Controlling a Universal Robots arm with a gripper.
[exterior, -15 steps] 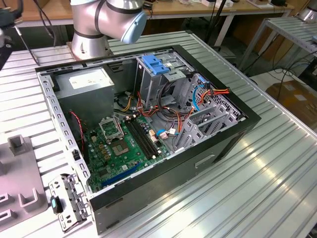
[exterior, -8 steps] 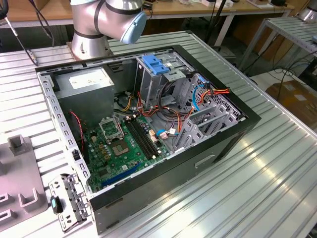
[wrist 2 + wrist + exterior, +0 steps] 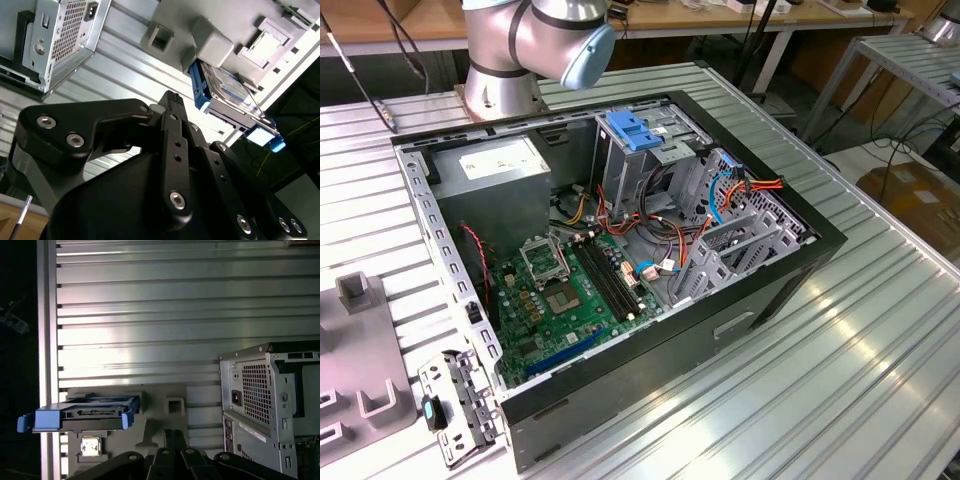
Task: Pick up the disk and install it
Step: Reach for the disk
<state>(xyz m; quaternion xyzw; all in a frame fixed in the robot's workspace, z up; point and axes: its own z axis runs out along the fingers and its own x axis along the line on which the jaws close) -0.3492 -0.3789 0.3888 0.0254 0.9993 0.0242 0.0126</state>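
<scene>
Early yet: the disk lies untouched on its grey stand, the gripper hanging apart, pinched closed and empty; pickup and install both undone.

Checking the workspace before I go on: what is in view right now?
Disk: one, dark with blue rails, on the fixture, outside the case.
Fixture: one, grey, on the table.
Case: one, black, open, on the table.
Motherboard: one, green, case floor.
Power supply: one, grey, white sticker, case corner by the arm.
Bracket: one, blue, atop the grey cage.
Plate: one, grey metal, on the table beside the case.
Table: one, slatted aluminium.
Arm: one, grey, base behind the case.
Gripper: one, black, above the table, apart from the disk.
</scene>
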